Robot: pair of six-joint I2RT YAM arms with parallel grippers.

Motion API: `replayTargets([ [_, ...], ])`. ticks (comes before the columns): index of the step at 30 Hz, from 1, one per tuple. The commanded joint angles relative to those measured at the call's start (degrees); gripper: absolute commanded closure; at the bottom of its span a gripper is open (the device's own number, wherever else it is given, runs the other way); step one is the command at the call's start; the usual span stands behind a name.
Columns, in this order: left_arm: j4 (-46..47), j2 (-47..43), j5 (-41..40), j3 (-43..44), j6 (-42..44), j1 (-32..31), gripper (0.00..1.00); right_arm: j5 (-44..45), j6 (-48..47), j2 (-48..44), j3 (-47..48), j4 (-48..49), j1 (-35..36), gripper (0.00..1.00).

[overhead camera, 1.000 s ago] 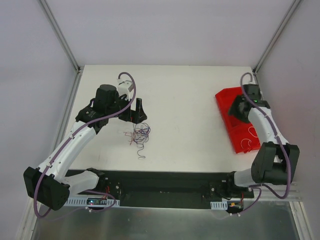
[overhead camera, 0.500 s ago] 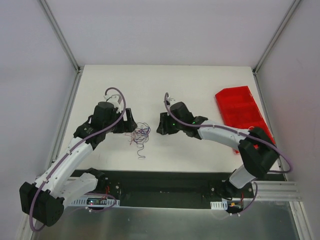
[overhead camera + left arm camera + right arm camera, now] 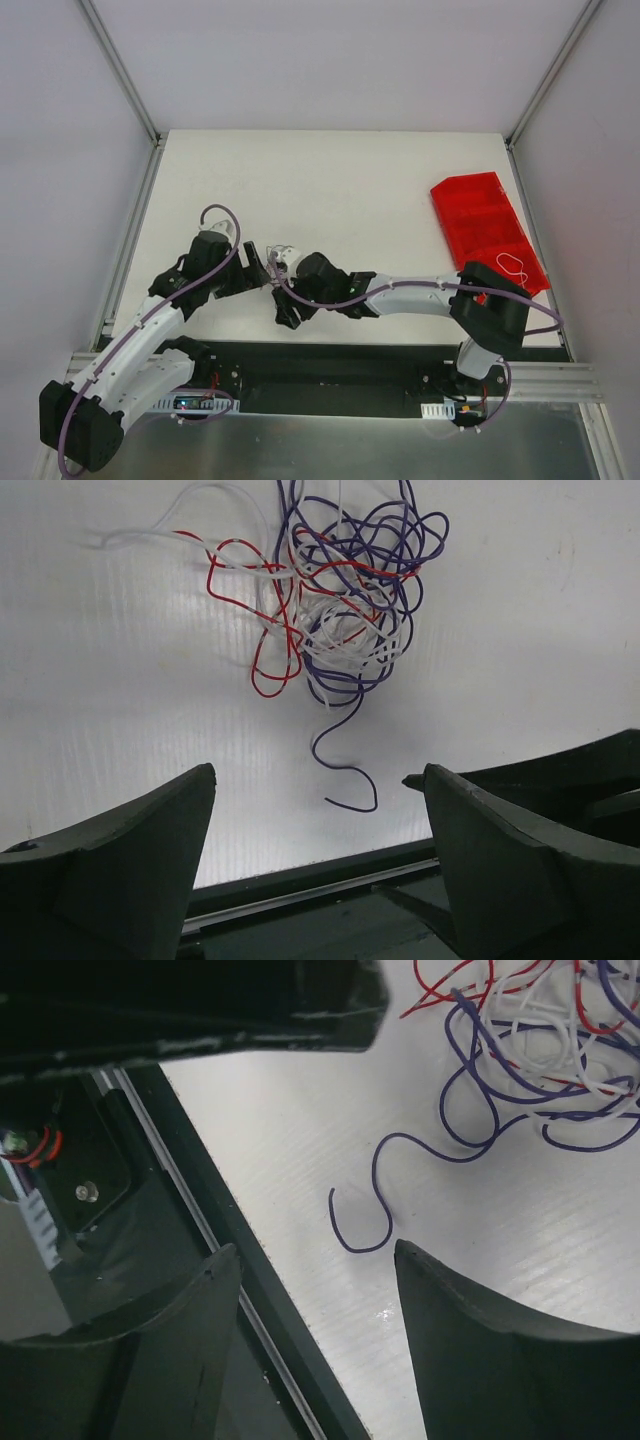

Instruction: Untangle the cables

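Hovering wide open, the left gripper [image 3: 315, 775] has nothing in it, its two dark fingers [image 3: 130, 850] spread far apart over the white table [image 3: 100, 680]. Just ahead of that gap lie the cables [image 3: 340, 590], a loose knot of purple, red and white strands, clear of both fingers. One purple tail [image 3: 340, 765] snakes out of the knot and points back toward the open jaws, its long axis running from the tangle to the gripper. It ends in a small hook just short of the black rail [image 3: 300, 885] at the table's near edge. Over to the right gripper [image 3: 312, 1248]: spread too, and empty, with that same hooked end lying just ahead of its gap. From there the tail runs diagonally up and right to the tangle. From above, both wrists crowd together at the near edge, left of centre, hiding most of the knot. The red tray [image 3: 485, 225] sits well apart on the right.
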Motion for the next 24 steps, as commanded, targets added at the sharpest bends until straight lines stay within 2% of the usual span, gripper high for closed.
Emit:
replayTargets([
  [1, -0.37, 0.93, -0.60, -1.04, -3.19, 0.06, 0.15, 6.63, -11.88, 2.16, 2.68, -1.36, 2.03, 0.35],
  [5, -0.29, 4.35, -0.69, -1.04, -5.29, 0.15, 0.11, 11.82, -16.12, 5.59, 5.76, -5.05, 4.31, 0.37],
  [9, -0.37, 8.49, -0.42, -0.16, -7.49, 0.24, 0.10, 13.58, -17.44, 7.53, 6.38, -4.18, 6.16, 0.42],
  [10, -0.29, 9.02, -0.60, -0.08, -8.54, 0.24, 0.10, 14.37, -17.53, 7.88, 6.56, -4.18, 6.60, 0.46],
  [13, 1.47, 10.86, 0.19, 0.10, -8.90, 0.24, 0.13, 17.62, -17.26, 7.19, 6.47, -4.44, 7.83, 0.73],
  [14, 2.08, 11.91, 0.80, 0.36, -8.64, 0.24, 0.14, 18.67, -17.35, 5.96, 4.91, -3.66, 8.18, 0.79],
  [16, 3.22, 14.63, 2.64, 1.59, -7.68, 0.15, 0.14, 20.52, -16.74, 2.80, 1.92, -1.90, 8.80, 0.99],
  [24, 12.01, 26.14, 10.56, 5.10, -5.65, 0.15, 0.11, 23.34, -12.26, -12.05, -7.15, 1.01, 8.80, 1.00],
])
